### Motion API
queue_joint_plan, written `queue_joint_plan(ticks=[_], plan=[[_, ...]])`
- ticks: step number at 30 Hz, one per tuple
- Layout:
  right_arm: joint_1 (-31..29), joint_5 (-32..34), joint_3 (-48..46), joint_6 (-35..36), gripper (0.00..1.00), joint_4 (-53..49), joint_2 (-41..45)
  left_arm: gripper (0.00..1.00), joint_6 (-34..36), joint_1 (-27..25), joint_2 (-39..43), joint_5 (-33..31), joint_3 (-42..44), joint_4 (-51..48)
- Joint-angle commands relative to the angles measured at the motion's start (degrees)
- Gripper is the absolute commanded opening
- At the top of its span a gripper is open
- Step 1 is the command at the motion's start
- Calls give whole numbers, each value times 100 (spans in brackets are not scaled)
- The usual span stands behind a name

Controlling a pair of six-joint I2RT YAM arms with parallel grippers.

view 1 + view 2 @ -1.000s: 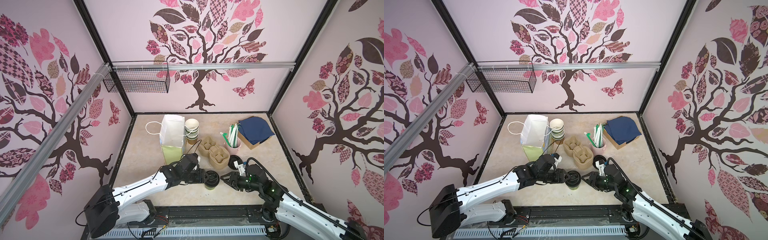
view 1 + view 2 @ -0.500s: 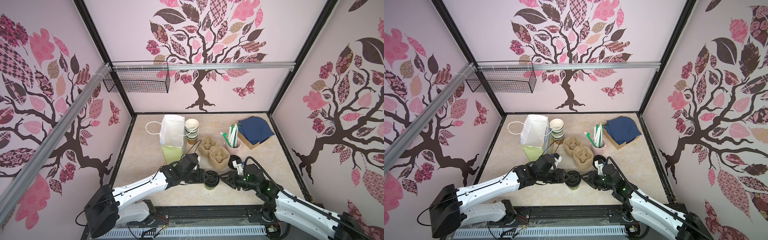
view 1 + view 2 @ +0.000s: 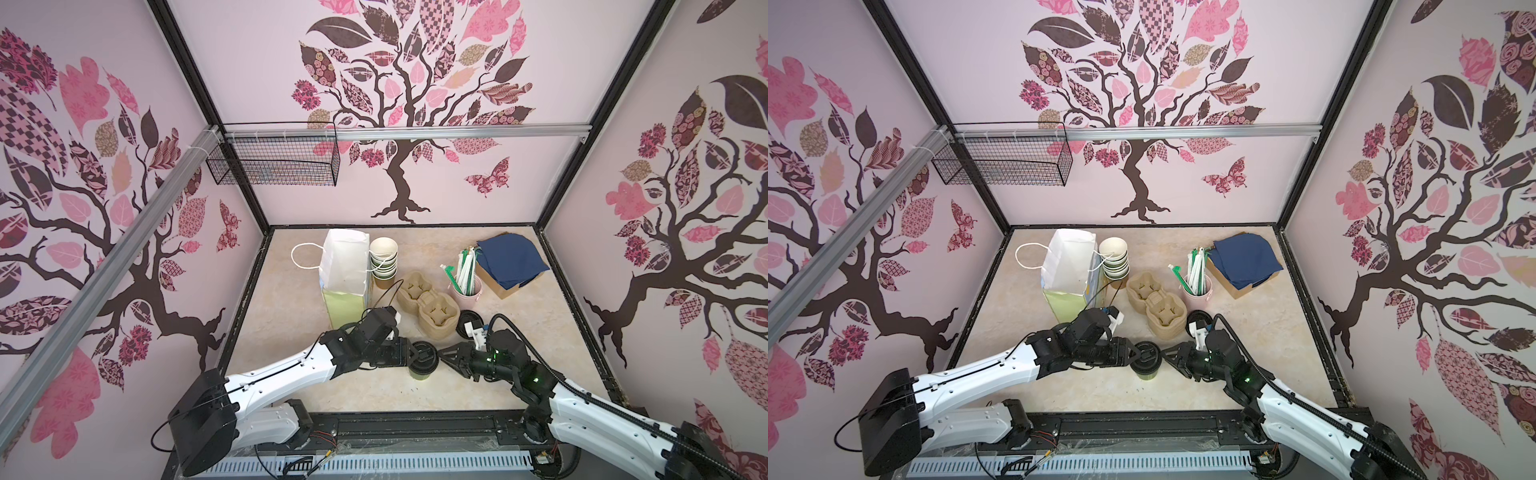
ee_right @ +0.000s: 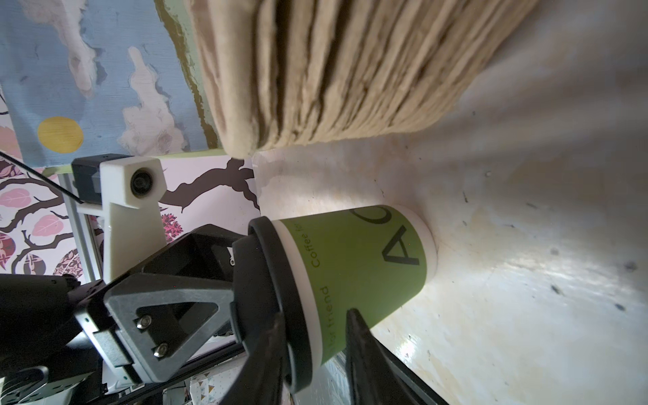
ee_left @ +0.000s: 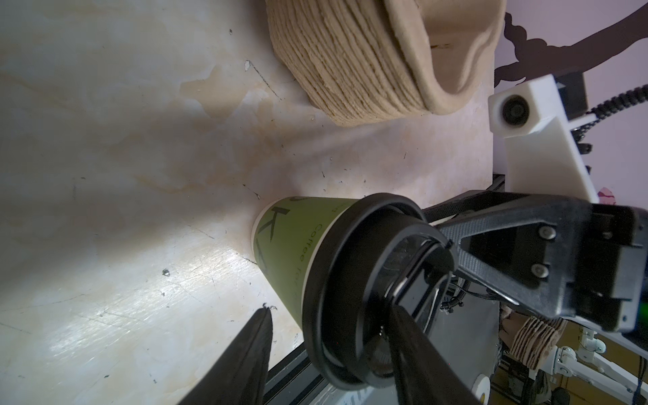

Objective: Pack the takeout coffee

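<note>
Near the front edge of the table point(image 3: 291, 324), between the two arms, the takeout coffee point(image 3: 423, 366) stands upright in both top views point(image 3: 1146, 368), green wall below and black sip lid point(image 5: 350, 280) on top. From the left comes the left pincer point(image 3: 416, 356) and from the right the right pincer point(image 3: 444, 358), both rolled on their sides so that each one's fingers are stacked one above the other. The left wrist view shows one finger point(image 5: 252, 354) beside the green wall, a strip of table showing between them, while its mate crosses the lid. The right wrist view shows one finger point(image 4: 364, 354) low by the wall and the other at the lid's rim. Both pincers have their jaws partly apart, astride that rim. Neither looks clamped on it, though at such close range I cannot be sure whether a finger rests on the lid. Just behind the cup sits a stack of pulp cup carriers point(image 3: 428, 309), the nearest thing to it. Farther back on the left a white paper bag point(image 3: 345, 266) stands upright, the left arm's wrist just before its base and a stack of lidless cups point(image 3: 383, 259) just beside it. Loose black lids point(image 3: 466, 321) lie half hidden behind the right wrist camera, near a pink pot of straws point(image 3: 468, 291) and a navy cloth point(image 3: 509, 257).
</note>
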State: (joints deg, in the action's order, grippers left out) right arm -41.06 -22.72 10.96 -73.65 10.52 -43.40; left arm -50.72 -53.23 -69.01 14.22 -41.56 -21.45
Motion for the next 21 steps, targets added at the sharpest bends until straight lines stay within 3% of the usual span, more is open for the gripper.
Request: queue_joint_plan(ticks=[1, 12, 15, 18, 21], plan=[[12, 82, -202, -51, 30, -642, -60, 56, 115, 37, 17, -167, 34, -298], [15, 4, -174, 34, 28, -955, -42, 56, 88, 41, 24, -165, 91, -255], [19, -103, 145, 91, 34, -713, 209, 56, 88, 41, 11, -165, 78, -252], [18, -72, 572, 496, 44, -1183, 482, 56, 80, 41, 11, -165, 78, -230], [11, -367, 588, 862, 45, -1623, 481, 56, 79, 41, -5, -164, 60, -219]])
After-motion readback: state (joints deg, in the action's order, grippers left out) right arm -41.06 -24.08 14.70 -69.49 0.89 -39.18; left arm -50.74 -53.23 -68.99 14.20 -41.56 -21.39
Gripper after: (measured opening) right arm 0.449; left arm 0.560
